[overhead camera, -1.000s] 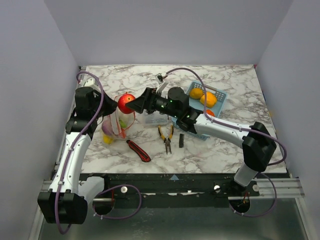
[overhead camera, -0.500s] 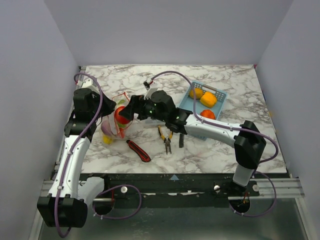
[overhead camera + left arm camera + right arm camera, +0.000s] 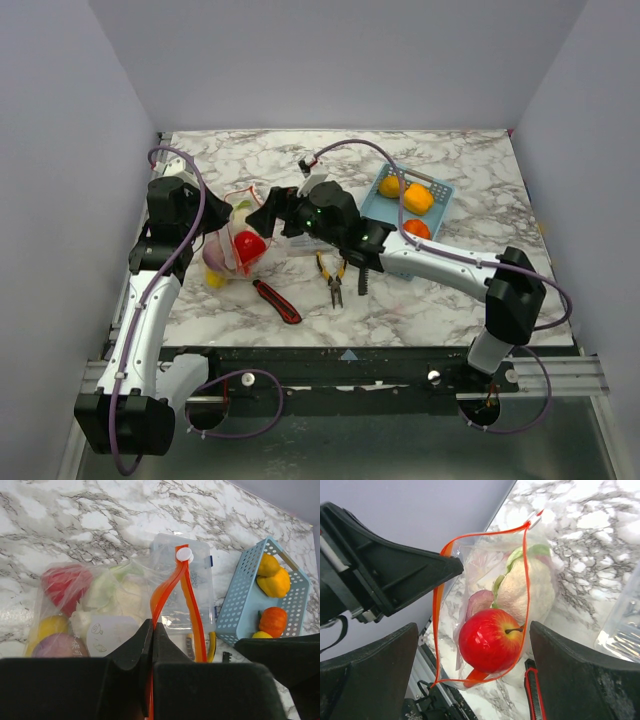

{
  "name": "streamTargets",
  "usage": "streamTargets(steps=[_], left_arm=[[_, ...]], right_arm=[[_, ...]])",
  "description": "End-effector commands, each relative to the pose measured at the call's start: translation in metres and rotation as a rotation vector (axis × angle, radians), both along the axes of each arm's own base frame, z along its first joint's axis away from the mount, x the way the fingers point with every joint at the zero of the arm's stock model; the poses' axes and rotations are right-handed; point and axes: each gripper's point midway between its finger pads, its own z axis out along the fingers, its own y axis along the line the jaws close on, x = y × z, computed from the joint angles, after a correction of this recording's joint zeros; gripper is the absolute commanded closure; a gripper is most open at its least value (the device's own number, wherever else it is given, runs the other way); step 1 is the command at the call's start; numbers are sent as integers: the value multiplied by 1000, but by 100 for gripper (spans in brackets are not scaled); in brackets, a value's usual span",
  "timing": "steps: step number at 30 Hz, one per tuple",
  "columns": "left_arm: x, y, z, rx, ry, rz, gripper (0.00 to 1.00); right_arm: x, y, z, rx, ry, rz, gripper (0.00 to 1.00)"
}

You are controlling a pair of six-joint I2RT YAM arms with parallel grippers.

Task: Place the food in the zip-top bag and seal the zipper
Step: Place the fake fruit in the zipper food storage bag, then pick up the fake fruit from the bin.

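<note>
zip-top bag (image 3: 228, 225) mouth gapes toward right end effector (image 3: 473, 626), spread wide, holding nothing. zipper (image 3: 167, 587) runs lengthwise away from left end effector (image 3: 152, 630), clamped on it. red apple (image 3: 487, 640) inside.

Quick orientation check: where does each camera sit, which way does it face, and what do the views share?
Top external: above and behind the bases, looking down on the table; both arms show.
Left wrist: behind the zip-top bag, facing across it to the blue basket; its shut left fingers pinch the zipper.
Right wrist: above the bag's open mouth, looking down at the red apple inside; its open right fingers frame it.
Shared: both wrist views show bag and zipper.
</note>
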Motion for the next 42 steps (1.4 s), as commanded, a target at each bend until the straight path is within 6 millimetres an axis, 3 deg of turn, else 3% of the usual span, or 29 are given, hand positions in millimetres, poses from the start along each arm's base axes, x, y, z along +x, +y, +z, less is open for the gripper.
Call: streamTargets(steps=[1,8,15,20,24,30,35,42], left_arm=[[0,3,4,4,-19,11,100],[1,3,1,4,-10,11,100],[2,2,-1,3,-5,5,100],[2,0,-1,-3,-3,-2,100],[3,0,-1,-3,1,-5,100],[4,-1,-4,-8,10,-10,100],[5,-3,-4,-14,15,-17,100],[6,-3,-6,-13,21,-16,100]], right_arm=[[9,-33,22,-14,-71,-137,7],[35,-94,11,-146,-122,-421,7],[73,-197,-30,-567,-131,-858,7],[93,-250,-50,-748,-132,-986,5],[116,-280,-69,-899,-108,-956,3],[138,-303,-100,-1170,-192,-731,2],[155,-298,-113,-1220,-288,-494,2],[185,-314,-145,-1405,-325,-304,2]])
